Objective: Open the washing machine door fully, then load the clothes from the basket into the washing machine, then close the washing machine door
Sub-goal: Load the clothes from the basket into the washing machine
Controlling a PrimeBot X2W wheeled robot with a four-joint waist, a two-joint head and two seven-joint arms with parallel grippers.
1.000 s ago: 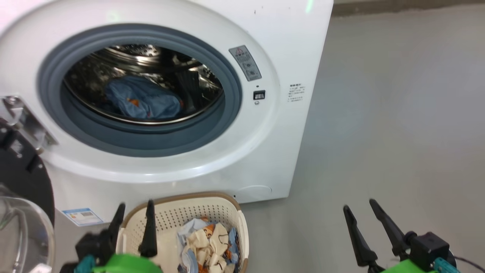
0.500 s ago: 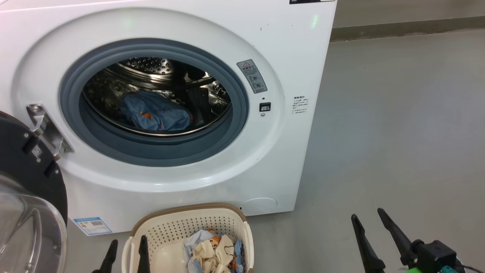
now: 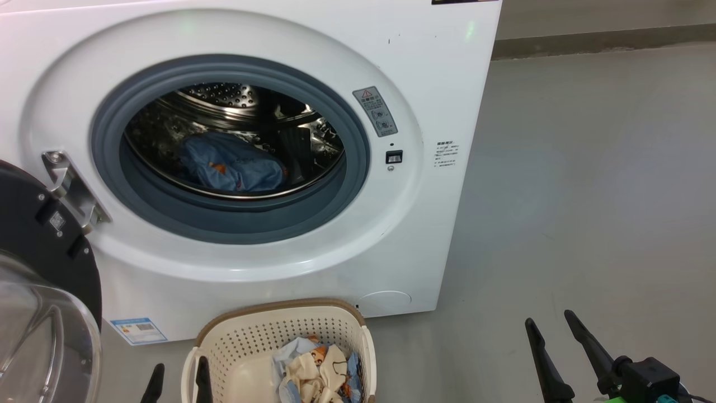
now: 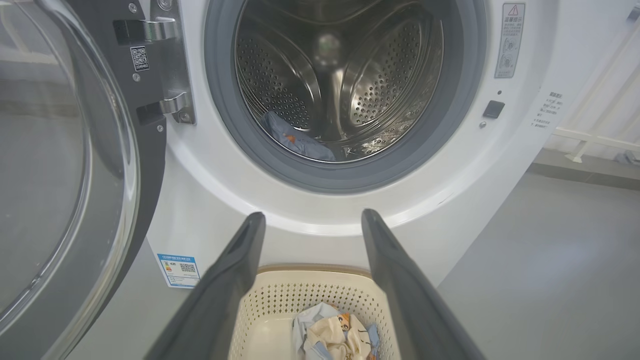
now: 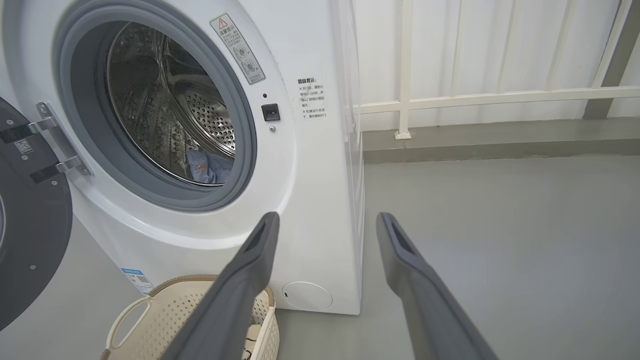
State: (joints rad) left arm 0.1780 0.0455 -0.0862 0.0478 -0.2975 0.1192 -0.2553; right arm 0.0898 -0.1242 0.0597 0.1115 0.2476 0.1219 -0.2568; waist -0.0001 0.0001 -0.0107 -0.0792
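Observation:
The white washing machine [image 3: 436,84] stands with its door [image 3: 39,240] swung wide to the left, black rim and glass bowl showing. A blue garment [image 3: 232,168] lies in the steel drum. On the floor in front sits the cream basket [image 3: 279,330], holding crumpled cream, blue and orange clothes [image 3: 313,372]. My left gripper [image 3: 179,375] hangs open and empty beside the basket's left rim. The left wrist view has the left gripper [image 4: 313,216] above the basket [image 4: 310,280]. My right gripper [image 3: 549,320] is open over bare floor, right of the machine; its wrist view also shows it [image 5: 328,216] empty.
Grey floor [image 3: 587,196] stretches to the right of the machine. A white railing [image 5: 450,97] and pale wall stand behind it. The open door [image 4: 60,150] takes up the space at the left. A blue label sticker [image 3: 138,330] marks the machine's lower front.
The head camera has tilted, so the whole picture shifted down and right. My left gripper has drawn back toward the bottom edge, leaving its fingertips visible. The clothes have not moved.

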